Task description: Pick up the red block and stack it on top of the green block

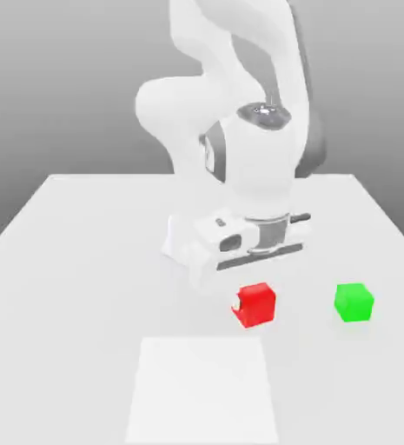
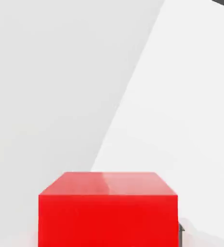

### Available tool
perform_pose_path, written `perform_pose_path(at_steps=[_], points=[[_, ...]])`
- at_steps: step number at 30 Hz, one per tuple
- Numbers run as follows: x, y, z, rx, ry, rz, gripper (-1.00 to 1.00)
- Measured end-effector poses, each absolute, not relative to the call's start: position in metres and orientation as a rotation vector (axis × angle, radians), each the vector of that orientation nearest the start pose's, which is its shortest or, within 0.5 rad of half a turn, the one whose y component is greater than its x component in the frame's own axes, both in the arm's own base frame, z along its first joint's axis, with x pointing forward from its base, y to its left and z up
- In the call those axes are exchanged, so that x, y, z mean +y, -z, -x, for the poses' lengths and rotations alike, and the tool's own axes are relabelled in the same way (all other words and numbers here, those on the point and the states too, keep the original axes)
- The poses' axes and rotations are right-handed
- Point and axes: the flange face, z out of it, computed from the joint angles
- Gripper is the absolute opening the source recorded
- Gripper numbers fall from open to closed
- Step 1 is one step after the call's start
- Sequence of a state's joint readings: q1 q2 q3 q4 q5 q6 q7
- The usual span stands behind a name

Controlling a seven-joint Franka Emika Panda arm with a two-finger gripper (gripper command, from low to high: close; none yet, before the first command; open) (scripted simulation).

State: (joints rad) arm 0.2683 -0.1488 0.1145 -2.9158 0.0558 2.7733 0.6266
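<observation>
The end effector (image 1: 255, 295) is clamped on the red block (image 1: 257, 304), which hangs just off the white worktop (image 1: 83, 252), with the green block (image 1: 354, 302) resting near it toward the exterior view's right. The red block looks like a small rigid cube, probably light, with smooth flat faces (likely a bit slippery). Opposite side faces, gripped squarely at mid-height, seem the safest hold for setting it down level.
</observation>
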Motion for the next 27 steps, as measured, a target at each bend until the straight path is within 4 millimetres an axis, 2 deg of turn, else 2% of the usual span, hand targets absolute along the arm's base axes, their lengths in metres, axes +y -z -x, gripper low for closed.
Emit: perform_pose_path(at_steps=[5, 11, 14, 21, 27], points=[[0.195, -0.235, -0.288, 0.257, 0.006, 3.124, -1.0], [0.271, -0.246, -0.229, 0.004, 0.001, 3.14, -1.0], [0.279, -0.236, -0.222, -0.026, 0.016, 3.172, -1.0], [0.276, -0.204, -0.227, -0.022, 0.039, 3.218, -1.0], [0.279, -0.184, -0.222, -0.037, 0.023, 3.187, -1.0]])
